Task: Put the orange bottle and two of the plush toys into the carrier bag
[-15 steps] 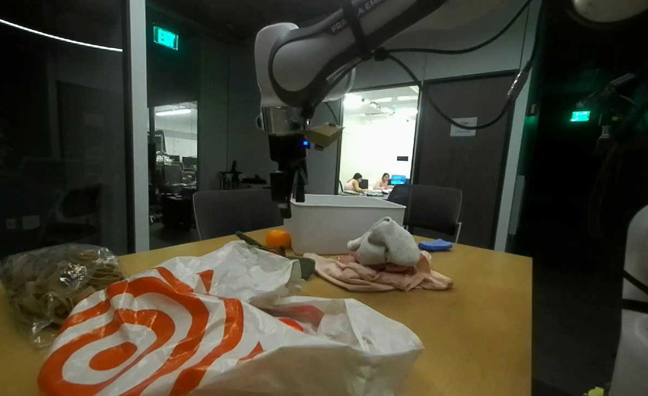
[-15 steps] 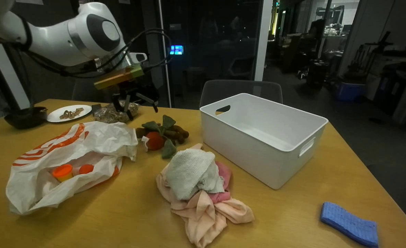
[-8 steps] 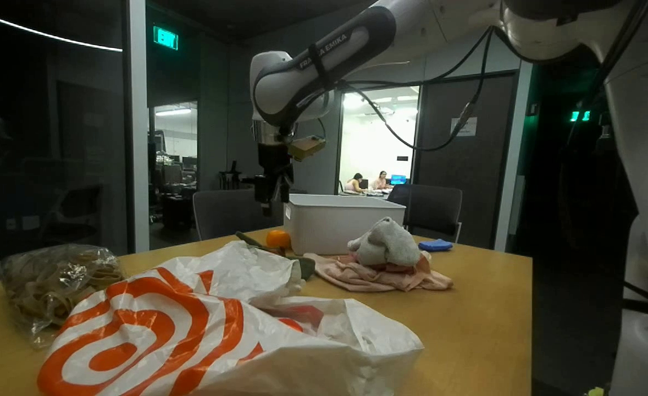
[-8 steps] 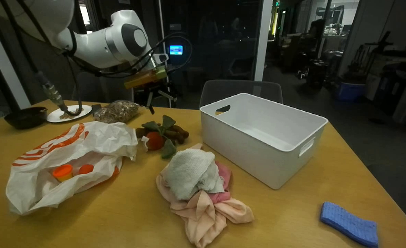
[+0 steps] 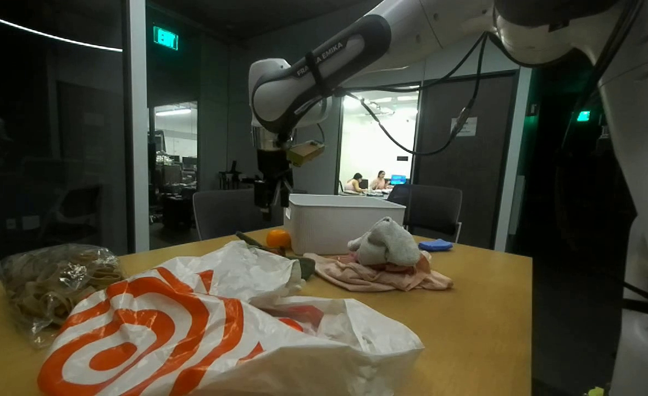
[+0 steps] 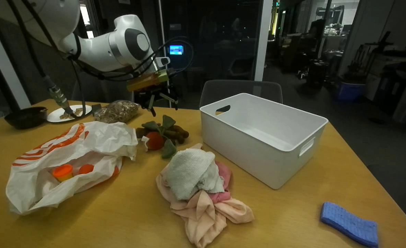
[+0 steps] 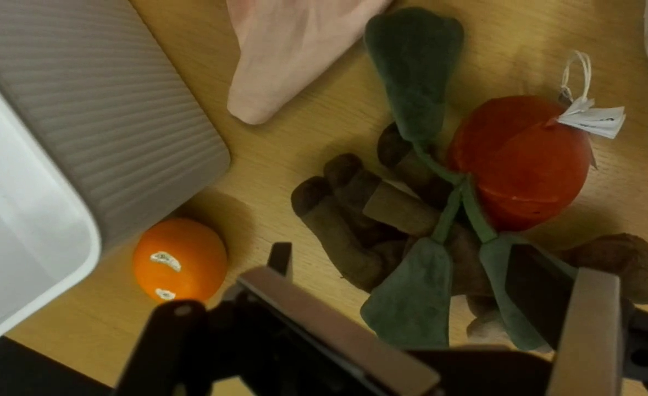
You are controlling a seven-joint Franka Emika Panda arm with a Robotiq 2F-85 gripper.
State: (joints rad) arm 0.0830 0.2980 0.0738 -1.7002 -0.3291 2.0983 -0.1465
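The white carrier bag [image 5: 236, 330] with orange rings lies on its side; it also shows in an exterior view [image 6: 96, 137]. In its mouth are a yellow-orange bottle with an orange lid [image 6: 63, 172] and a round red-orange thing [image 6: 86, 168]. A red plush [image 6: 155, 141] with green leaves lies on a brown plush [image 6: 179, 132] beside the bag. The wrist view shows the red plush [image 7: 521, 162] and the brown plush [image 7: 351, 231]. My gripper [image 7: 411, 269] is open and empty above them; it shows in both exterior views [image 5: 274, 209] [image 6: 165, 107].
A white bin [image 6: 258, 151] and an orange fruit [image 7: 180, 259] stand near the plushes. A light towel [image 6: 192, 174] lies on pink cloth [image 6: 206, 220]. A clear bag [image 6: 116, 111], plate [image 6: 54, 117], black bowl [image 6: 25, 117] and blue cloth [image 6: 349, 224] are on the table.
The arm has moved to above the plush toys, and lowered slightly. The gripper stays open. The objects on the table have not moved.
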